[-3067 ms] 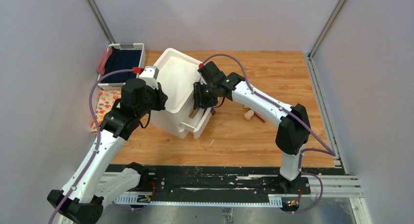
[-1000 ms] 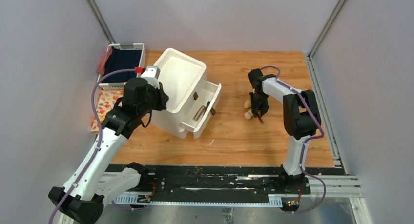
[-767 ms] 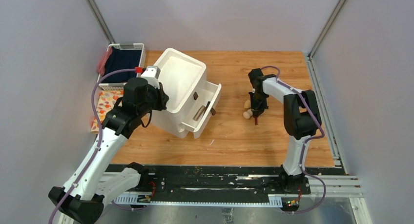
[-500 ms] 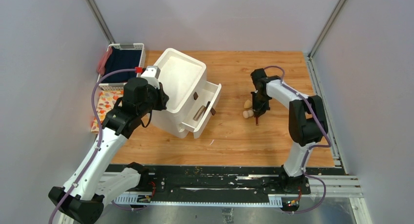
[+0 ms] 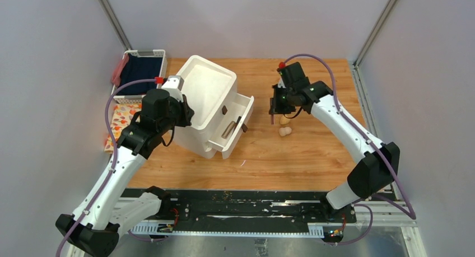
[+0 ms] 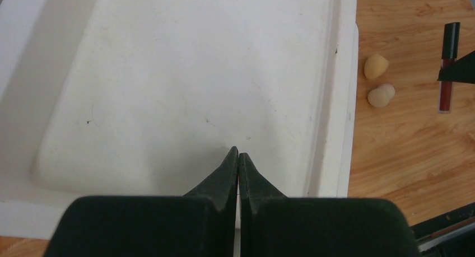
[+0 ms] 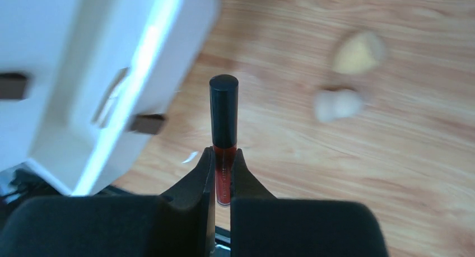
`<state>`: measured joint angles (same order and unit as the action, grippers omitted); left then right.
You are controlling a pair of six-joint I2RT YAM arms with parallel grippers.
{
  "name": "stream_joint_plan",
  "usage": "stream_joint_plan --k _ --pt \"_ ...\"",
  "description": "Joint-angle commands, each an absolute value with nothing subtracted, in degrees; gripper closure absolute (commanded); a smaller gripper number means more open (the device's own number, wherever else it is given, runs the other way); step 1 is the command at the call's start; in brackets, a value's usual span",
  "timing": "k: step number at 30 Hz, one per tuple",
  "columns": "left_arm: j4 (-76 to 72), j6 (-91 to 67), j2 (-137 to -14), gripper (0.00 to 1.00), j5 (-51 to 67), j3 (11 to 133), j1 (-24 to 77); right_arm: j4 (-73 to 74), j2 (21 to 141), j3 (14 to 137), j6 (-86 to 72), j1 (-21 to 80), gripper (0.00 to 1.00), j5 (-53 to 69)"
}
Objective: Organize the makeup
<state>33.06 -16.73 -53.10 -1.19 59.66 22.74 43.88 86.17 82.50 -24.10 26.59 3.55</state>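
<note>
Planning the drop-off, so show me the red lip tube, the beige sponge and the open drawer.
red lip tube [image 7: 224, 128]: right wrist view, on its black cap.
beige sponge [image 6: 381, 94]: left wrist view, on its middle.
open drawer [image 5: 250, 108]: top view, on its front rim.

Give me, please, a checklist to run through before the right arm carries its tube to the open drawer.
1. Grip on the red lip-gloss tube with black cap: ok, right jaws shut on its red end.
2. Tube clear of the wooden table: ok, held above it.
3. The drawer of the white plastic box open: ok.
4. Two beige sponges out of the path: ok, right of the tube.
5. Box steadied by left jaws: cannot tell; they are shut above its top.
</note>
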Motion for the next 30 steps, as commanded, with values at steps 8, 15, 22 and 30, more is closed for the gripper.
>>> stream_joint_plan --k 8,15,22,30 --pt "33.3 -16.3 -51.2 1.00 -1.8 59.7 23.2 33.4 96.2 90.1 -33.2 37.0 1.00 20.1" --pt "33.6 -15.9 -51.0 1.00 -2.3 59.5 23.1 26.3 102.9 90.1 -37.4 39.9 1.00 25.7" --pt "33.7 -15.4 -50.9 1.00 -2.7 59.4 23.1 23.0 107.6 92.6 -39.4 42.5 1.00 29.9" --pt "33.9 -15.3 -51.0 1.00 -3.0 59.6 23.1 27.1 106.7 93.9 -35.3 44.4 0.70 23.5"
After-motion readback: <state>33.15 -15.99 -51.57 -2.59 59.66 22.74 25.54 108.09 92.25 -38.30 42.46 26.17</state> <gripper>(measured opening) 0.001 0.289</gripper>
